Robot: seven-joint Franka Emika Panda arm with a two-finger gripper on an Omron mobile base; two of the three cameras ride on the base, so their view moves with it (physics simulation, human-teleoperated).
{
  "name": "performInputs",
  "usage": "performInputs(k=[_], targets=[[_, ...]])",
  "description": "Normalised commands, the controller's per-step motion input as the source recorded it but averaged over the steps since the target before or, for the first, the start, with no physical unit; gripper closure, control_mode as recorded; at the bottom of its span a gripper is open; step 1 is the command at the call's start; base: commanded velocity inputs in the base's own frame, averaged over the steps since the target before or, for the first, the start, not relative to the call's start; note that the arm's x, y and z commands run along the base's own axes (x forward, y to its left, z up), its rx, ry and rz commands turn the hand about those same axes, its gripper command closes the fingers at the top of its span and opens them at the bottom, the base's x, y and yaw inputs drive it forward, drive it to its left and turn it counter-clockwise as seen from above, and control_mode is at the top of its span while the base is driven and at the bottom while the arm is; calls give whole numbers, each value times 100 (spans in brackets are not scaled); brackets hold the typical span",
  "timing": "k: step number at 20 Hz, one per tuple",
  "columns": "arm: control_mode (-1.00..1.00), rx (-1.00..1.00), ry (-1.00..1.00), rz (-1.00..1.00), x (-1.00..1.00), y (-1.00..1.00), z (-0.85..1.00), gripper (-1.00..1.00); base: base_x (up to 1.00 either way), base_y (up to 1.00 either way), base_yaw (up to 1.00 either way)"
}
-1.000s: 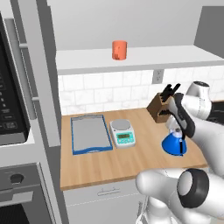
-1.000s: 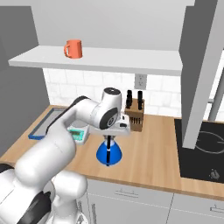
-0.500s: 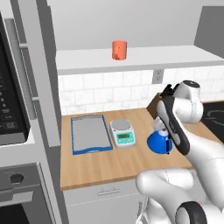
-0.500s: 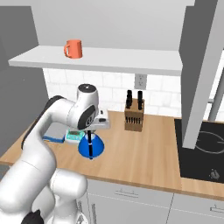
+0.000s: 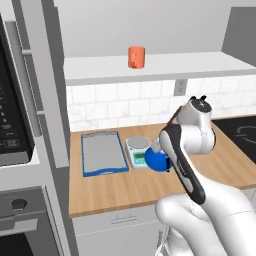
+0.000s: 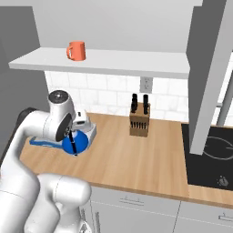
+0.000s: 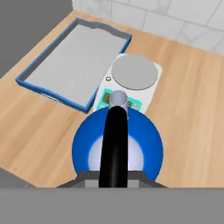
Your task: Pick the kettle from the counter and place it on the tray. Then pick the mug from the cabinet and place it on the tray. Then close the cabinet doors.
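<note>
Blue and dome-shaped, the kettle [image 7: 117, 142] hangs right under our gripper [image 7: 114, 177], whose fingers pinch its thin black arched handle [image 7: 114, 144] at the near end; in the hand view the handle runs straight up from between the fingertips to the short grey spout on the far side of the body. From the left base view we see the kettle [image 5: 157, 160] carried clear of the counter [image 5: 125, 187], at the end of our white arm, and from the right base view it [image 6: 75, 143] sits just below the wrist.

Directly beyond the kettle, and partly under its far edge as we look down, lies the small white kitchen scale [image 7: 132, 81] with its round grey plate and green panel. We cannot tell from the base views whether the kettle touches it.

Farther out, to the left of the scale in the hand view, rests the grey tray [image 7: 30, 82] with its raised blue rim, nothing on it. It lies just beside the scale on the wooden counter.

Well above the gripper, the orange mug [image 5: 136, 56] stands on the pale shelf [image 5: 165, 67] of the cabinet. Off to the other side of us, near the tiled wall, stands a wooden knife block [image 6: 139, 121]
</note>
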Motion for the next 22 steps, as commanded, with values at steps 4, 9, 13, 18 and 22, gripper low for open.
performInputs(k=[4, 9, 13, 18, 22], targets=[[-100, 1, -7, 6, 10, 85, 20, 100, 0, 0, 0], [-100, 2, -5, 6, 15, 76, 15, 100, 0, 0, 0], [-100, 4, -7, 0, 31, 59, 3, 100, 0, 0, 0], [-100, 3, -17, 0, 44, 52, 0, 100, 0, 0, 0], [-100, 3, -2, 0, 63, 47, 0, 100, 0, 0, 0]])
